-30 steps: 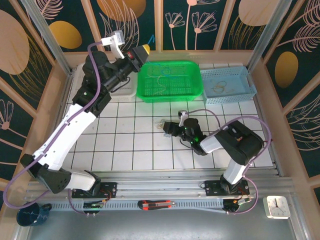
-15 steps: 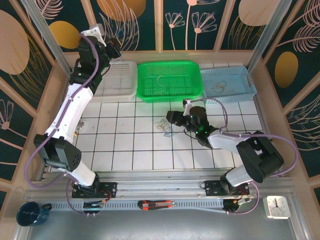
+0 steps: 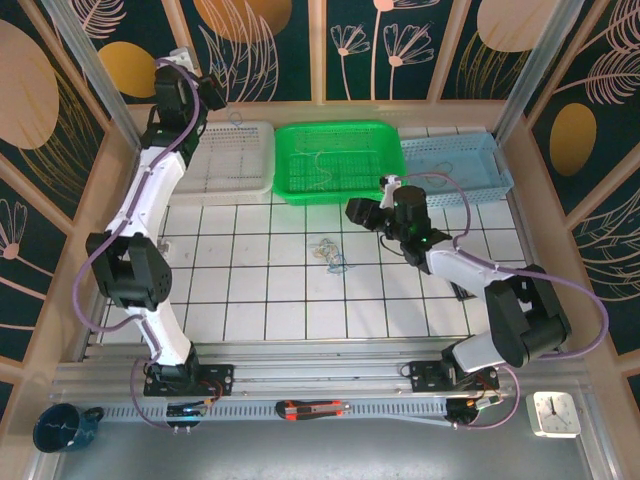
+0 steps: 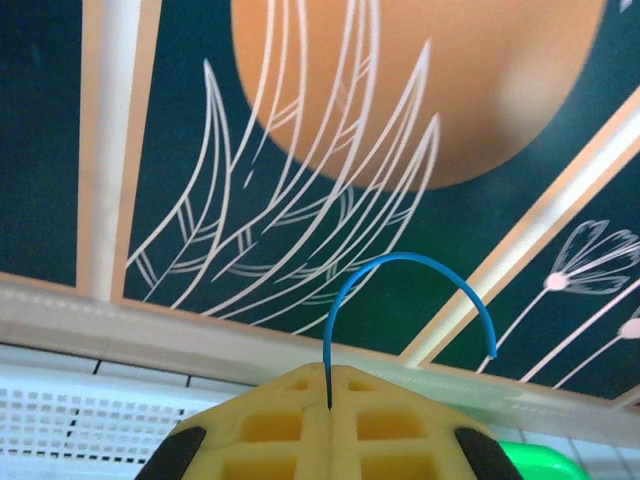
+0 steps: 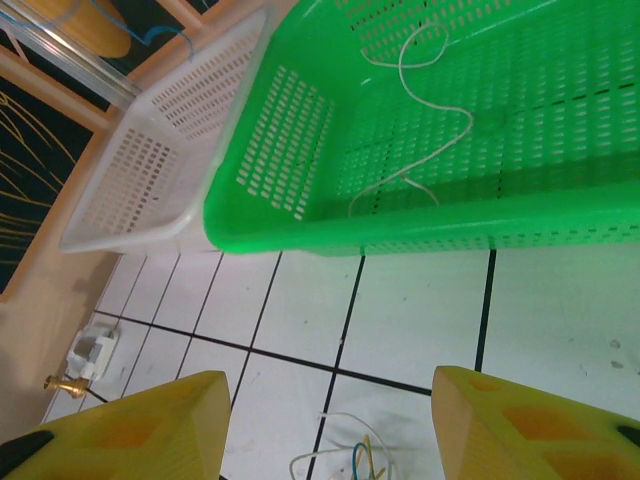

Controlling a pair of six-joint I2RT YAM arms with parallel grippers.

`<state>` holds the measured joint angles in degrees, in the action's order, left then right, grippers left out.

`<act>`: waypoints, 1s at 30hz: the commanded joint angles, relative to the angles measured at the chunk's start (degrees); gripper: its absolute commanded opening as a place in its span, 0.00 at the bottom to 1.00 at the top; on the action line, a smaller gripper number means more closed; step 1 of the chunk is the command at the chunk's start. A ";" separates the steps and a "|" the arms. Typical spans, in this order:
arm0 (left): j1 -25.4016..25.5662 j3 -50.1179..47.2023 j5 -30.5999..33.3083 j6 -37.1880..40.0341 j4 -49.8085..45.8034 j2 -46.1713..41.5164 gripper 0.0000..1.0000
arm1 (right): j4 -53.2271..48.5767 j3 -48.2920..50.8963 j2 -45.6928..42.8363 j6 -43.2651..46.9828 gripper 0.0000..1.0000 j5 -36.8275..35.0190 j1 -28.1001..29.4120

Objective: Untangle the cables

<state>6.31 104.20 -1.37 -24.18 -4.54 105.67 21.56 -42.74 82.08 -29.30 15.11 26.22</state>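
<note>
A small clump of thin blue, pale yellow and whitish cables point(image 3: 330, 255) lies on the tiled floor, at the bottom edge of the right wrist view point(image 5: 355, 462). My right gripper point(image 3: 357, 212) hovers just beyond it, open point(image 5: 330, 390), its yellow fingers point(image 5: 150, 425) wide apart and holding nothing. My left gripper point(image 3: 212, 97) is raised at the far left corner above the white basket point(image 3: 235, 160). It is shut point(image 4: 330, 375) on one blue wire point(image 4: 420, 258) that arches up and to the right. A whitish wire point(image 5: 420, 120) lies in the green basket point(image 3: 340, 128).
A blue basket point(image 3: 497, 165) with a pale wire in it stands at the far right. The green basket's near wall point(image 5: 350, 235) is close ahead of my right gripper. A brass fitting point(image 5: 62, 382) lies by the left wall. A clock point(image 3: 553, 412) and a mug point(image 3: 60, 428) sit off the table.
My left arm swung from above the green basket to the far left corner, still holding the blue wire. My right gripper backed away from the clump toward the green basket.
</note>
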 commanded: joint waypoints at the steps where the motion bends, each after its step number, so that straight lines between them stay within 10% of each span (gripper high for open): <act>1: -0.59 0.36 0.75 2.28 2.11 1.61 0.00 | -2.13 -2.21 -1.83 -0.74 0.56 0.73 -0.57; 15: -1.21 -15.69 2.29 0.98 7.79 0.85 0.02 | -5.92 1.08 -3.92 -0.95 0.55 -1.77 2.56; 20: -1.38 -16.85 0.73 0.64 6.60 -0.75 0.73 | -9.17 2.76 -6.06 -0.06 0.55 -3.65 4.54; 23: -1.38 -16.45 -0.88 0.15 5.40 -2.33 0.97 | -10.57 4.61 -7.82 -0.18 0.55 -4.44 4.63; 30: -1.18 -19.69 -11.70 -2.35 3.74 -7.07 0.99 | -15.26 6.79 -9.37 -0.72 0.55 -3.80 4.72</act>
<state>5.23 86.89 -6.11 -24.67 -0.67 102.54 9.23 -37.56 74.06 -30.35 11.86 30.65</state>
